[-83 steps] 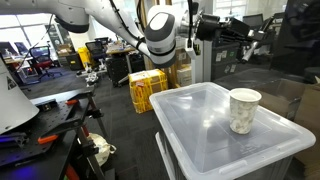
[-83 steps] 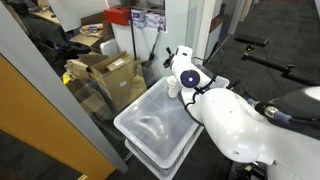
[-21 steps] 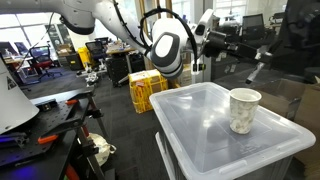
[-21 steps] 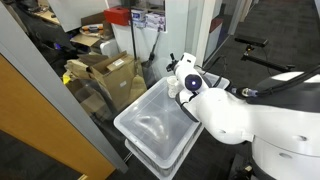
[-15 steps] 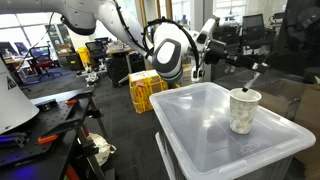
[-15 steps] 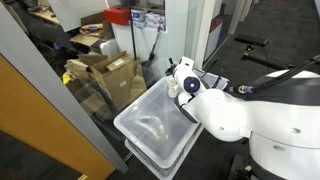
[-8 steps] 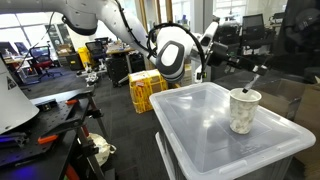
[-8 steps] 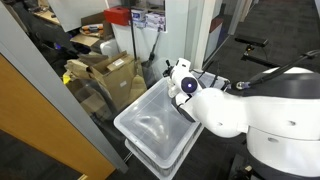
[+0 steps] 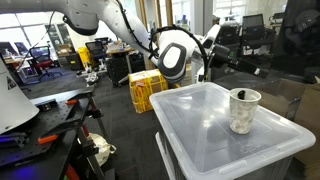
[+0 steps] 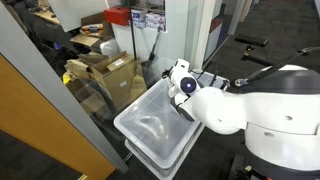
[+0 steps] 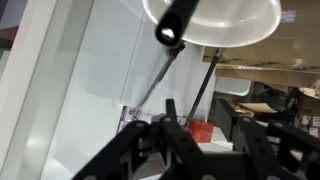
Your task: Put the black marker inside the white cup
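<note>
Wrist view: release step, black marker (image 11: 173, 28) at mouth of white cup (image 11: 240, 22)
Tool (image 11: 200, 140) released, empty; next, lift clear without tipping it

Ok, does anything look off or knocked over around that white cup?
Nothing is knocked over or spilled. The white cup stands upright on the clear bin lid, though its side looks crinkled and mottled grey. In the wrist view the black marker slants across the cup's opening rather than standing straight.

Bare bin lid (image 9: 195, 130) around white cup (image 9: 244, 110)
</note>
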Controlling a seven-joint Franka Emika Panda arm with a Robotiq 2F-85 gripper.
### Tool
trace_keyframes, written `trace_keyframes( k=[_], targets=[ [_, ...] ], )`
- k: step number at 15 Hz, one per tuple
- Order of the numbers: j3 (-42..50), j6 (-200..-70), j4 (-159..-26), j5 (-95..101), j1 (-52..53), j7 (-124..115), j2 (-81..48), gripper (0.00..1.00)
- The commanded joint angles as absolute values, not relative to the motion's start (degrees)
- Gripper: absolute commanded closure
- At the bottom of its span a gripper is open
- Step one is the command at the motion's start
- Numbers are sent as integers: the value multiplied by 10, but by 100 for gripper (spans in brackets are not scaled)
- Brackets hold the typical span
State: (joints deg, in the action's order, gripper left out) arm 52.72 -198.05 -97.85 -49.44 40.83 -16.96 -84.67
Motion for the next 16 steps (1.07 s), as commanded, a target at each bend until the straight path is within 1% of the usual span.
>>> trace_keyframes(
  k=[1,2,4,5,16],
  targets=[
    [524,-1981,-965,-497,398,-150,-846,21],
    [525,-1980,-967,-498,400,-150,-846,13],
    [523,-1980,-970,-498,402,-150,-845,1],
    [520,-1981,-969,-497,401,-149,-844,0],
    [528,-1972,-990,-498,424,-166,-838,0]
  ],
)
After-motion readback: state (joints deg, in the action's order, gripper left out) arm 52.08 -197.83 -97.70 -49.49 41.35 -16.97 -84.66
